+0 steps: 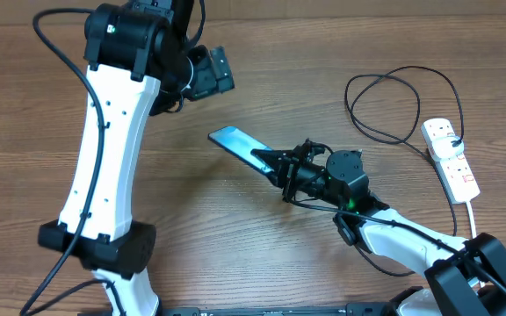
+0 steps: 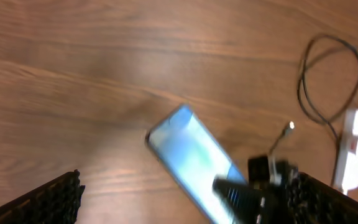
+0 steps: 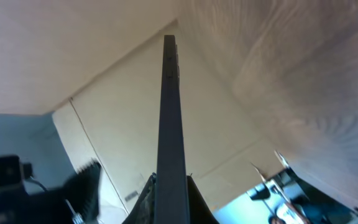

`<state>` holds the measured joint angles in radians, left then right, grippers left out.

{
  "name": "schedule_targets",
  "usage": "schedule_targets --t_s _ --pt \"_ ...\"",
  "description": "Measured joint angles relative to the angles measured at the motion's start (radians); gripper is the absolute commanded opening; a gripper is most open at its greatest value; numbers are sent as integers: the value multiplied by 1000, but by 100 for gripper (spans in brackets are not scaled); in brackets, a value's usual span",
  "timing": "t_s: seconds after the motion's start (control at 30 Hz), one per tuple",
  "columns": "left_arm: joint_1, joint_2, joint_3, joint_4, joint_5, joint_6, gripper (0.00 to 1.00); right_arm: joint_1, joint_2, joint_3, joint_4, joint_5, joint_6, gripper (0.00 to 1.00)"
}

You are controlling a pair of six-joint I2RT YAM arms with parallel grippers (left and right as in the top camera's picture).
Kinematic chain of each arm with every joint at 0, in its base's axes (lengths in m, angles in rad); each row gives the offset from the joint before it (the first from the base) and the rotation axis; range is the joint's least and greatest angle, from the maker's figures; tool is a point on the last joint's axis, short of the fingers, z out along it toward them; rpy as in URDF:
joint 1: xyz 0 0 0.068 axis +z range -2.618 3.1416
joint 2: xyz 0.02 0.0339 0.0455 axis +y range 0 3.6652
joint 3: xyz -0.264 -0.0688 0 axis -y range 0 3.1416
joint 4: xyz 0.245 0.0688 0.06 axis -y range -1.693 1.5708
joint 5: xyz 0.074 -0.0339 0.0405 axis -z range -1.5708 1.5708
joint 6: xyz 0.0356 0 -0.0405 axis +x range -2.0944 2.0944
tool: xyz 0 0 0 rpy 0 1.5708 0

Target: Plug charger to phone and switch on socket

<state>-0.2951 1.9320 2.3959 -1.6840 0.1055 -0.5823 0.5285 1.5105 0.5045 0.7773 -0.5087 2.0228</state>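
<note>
Phone (image 1: pixel 240 145) with cyan-blue screen is held up in the air over the middle of the wooden table (image 1: pixel 323 53), one end pinched in the right gripper (image 1: pixel 281 167), whose jaws are closed tight on its screen and back. The right wrist camera sees the phone edge-on. The left gripper (image 1: pixel 211 75) hangs above and beyond the phone's free end, jaws spread wide, holding nothing. Well apart from the phone, past the right gripper, the black charger (image 1: pixel 393 101) loops beside the white socket (image 1: pixel 451 156).
</note>
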Motion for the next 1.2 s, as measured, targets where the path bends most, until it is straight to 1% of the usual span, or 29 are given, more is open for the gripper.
schedule_targets --t_s 0.07,0.17,0.2,0.23,0.27,0.33,0.4,0.47,0.53,0.6,0.63,0.7,0.77,0.83,0.87,1.0,1.13,1.17,1.2 --pt "0 -50 -54 0 -1 6 100 -14 0 0 0 5 0 4" --pt "0 -185 -161 -1 -33 3 100 -32 0 0 0 11 0 4" --pt "0 -243 -198 2 -45 -5 100 -34 0 0 -1 11 0 4" --pt "0 -351 -272 8 -65 -30 100 -38 0 0 0 12 -1 4" --pt "0 -381 -290 4 -70 -37 100 -39 0 0 0 13 -1 4" --pt "-6 -557 -436 48 -97 -101 100 -38 0 0 0 11 -1 4" --pt "-6 -726 -603 138 -105 -166 100 -38 0 0 0 8 -3 4" --pt "-6 -860 -803 362 -63 -223 100 -38 0 0 0 8 -7 4" --pt "-6 -923 -1002 594 20 -267 100 -38 0 0 -1 8 -12 4" --pt "-6 -921 -1183 798 121 -319 100 -37 0 0 0 6 -19 4" --pt "-6 -904 -1244 855 159 -342 100 -38 0 0 -1 5 -23 4" --pt "-6 -861 -1360 945 230 -391 98 -38 0 0 0 0 -27 4" --pt "-6 -823 -1435 986 280 -435 95 -38 0 0 0 -5 -31 4" --pt "-6 -787 -1471 1043 313 -471 94 -38 0 0 0 -14 -33 4" --pt "-6 -766 -1476 1078 330 -490 91 -38 0 0 0 -18 -34 4" --pt "-6 -703 -1478 1241 378 -546 87 -32 0 0 0 -27 -34 4" --pt "-6 -634 -1478 1271 407 -629 74 0 0 0 0 -29 -34 4" --pt "-6 -615 -1478 1275 417 -647 70 9 0 0 0 -31 -33 4" --pt "-6 -595 -1478 1282 426 -661 62 18 0 0 2 -34 -32 4"
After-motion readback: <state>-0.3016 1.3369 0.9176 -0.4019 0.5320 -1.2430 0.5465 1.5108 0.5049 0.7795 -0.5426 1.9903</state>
